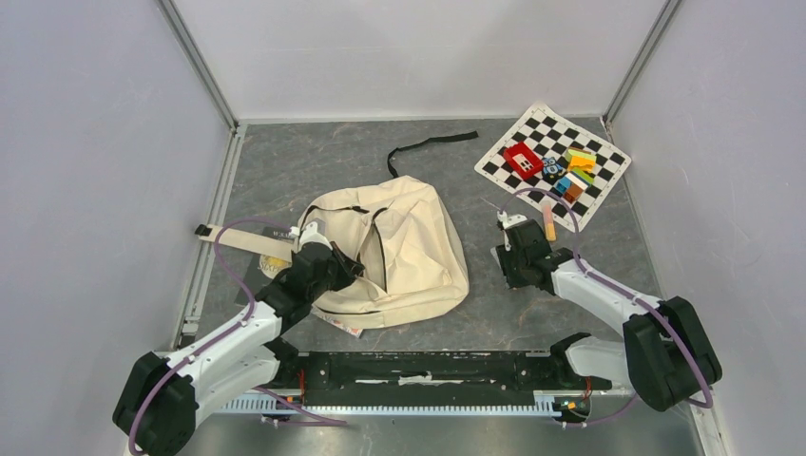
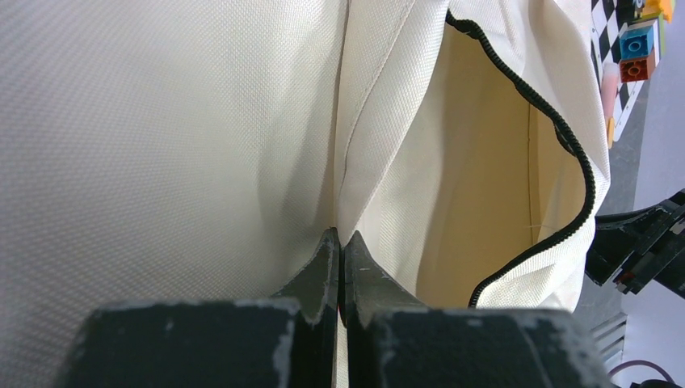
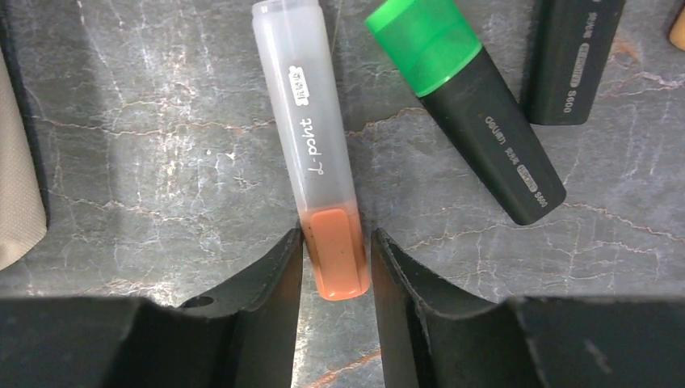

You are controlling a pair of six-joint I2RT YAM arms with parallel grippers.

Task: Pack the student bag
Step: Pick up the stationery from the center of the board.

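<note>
The student bag [image 1: 409, 247], a large cream canvas backpack with a black zipper [image 2: 557, 129], lies in the middle of the table with its opening gaping. My left gripper [image 1: 354, 269] is shut on a fold of the bag's fabric [image 2: 161, 121] at the opening's edge, its jaws pressed together on the cloth. My right gripper [image 3: 337, 236] is right of the bag, low over the table. Its fingers straddle the orange end of a clear-capped orange highlighter [image 3: 311, 129] lying flat. One finger touches it and a thin gap shows at the other.
A green-capped black highlighter [image 3: 476, 121] and another black marker [image 3: 569, 56] lie just beyond the orange one. A checkerboard mat [image 1: 504, 166] with a red box [image 1: 523, 160] and toy bricks sits at the back right. A black strap [image 1: 432, 147] lies behind the bag, with a book [image 1: 274, 249] partly under its left side.
</note>
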